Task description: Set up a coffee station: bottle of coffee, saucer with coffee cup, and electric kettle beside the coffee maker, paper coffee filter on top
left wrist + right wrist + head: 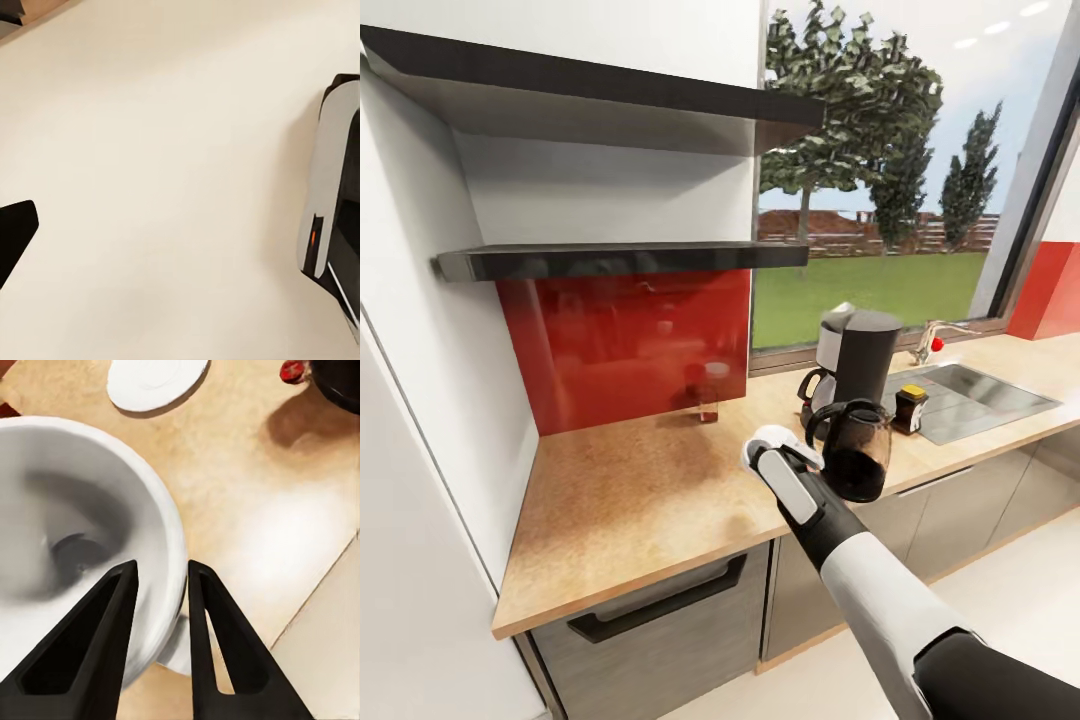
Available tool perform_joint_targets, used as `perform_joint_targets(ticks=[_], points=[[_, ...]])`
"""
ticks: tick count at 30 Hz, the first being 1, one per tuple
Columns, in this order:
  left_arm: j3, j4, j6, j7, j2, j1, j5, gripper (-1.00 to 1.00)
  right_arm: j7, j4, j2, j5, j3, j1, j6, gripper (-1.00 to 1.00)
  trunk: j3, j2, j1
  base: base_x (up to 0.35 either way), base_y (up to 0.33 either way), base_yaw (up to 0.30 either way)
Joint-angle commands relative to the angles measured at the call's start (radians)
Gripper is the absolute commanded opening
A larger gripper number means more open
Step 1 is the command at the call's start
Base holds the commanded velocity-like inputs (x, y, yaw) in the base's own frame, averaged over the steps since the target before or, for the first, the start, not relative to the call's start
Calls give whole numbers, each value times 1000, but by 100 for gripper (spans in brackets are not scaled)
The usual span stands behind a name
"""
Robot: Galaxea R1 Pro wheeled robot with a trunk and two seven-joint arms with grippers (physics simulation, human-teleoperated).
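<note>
The right gripper point(157, 585) reaches out over the long light tan wood-look table point(640, 500), its jaws closed narrow on the rim of the small white coffee cup point(82, 540): one dark finger point(97, 645) sits inside the bowl, the other outside the wall. From the head view the cup point(775, 440) is only a white shape at the arm's tip, just beside the rounded dark brown glass electric kettle point(855, 450). Behind the kettle stands the tall dark coffee maker with a paler grey top point(855, 360), and to its right, near the steel sink point(970, 395), the small dark bottle of coffee with a yellow cap point(910, 408).

The right wrist view adds what the head view hides: the small flat round white saucer point(157, 381) lies on the table beyond the cup, apart from it.

The left wrist view looks at pale floor, with one dark fingertip of the left gripper at the edge; I cannot tell how its jaws stand.
</note>
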Motion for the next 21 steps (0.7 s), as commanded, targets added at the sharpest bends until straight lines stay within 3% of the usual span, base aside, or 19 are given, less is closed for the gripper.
perform_joint_targets(ticks=[1, 5, 12, 17, 21], points=[[-8, 4, -6, 0, -3, -1, 9, 100, -11, 12, 0, -16, 13, -1, -21, -100, -1, -1, 0, 0, 0, 0], [-8, 5, -1, 0, -12, -1, 9, 100, -20, 61, 0, -43, 53, -1, -77, -100, -1, -1, 0, 0, 0, 0], [-7, 6, 6, 2, -15, -1, 10, 100, 24, 93, 0, -115, 63, -1, -93, -100, -1, -1, 0, 0, 0, 0], [-7, 7, 7, 1, -16, -1, 9, 100, 38, 95, 0, -125, 63, -1, -94, -100, -1, -1, 0, 27, 18, 0], [-7, 7, 7, 1, -16, 6, 9, 100, 39, 94, 0, -127, 63, -1, -94, -100, -1, -1, 0, 227, 89, 0]])
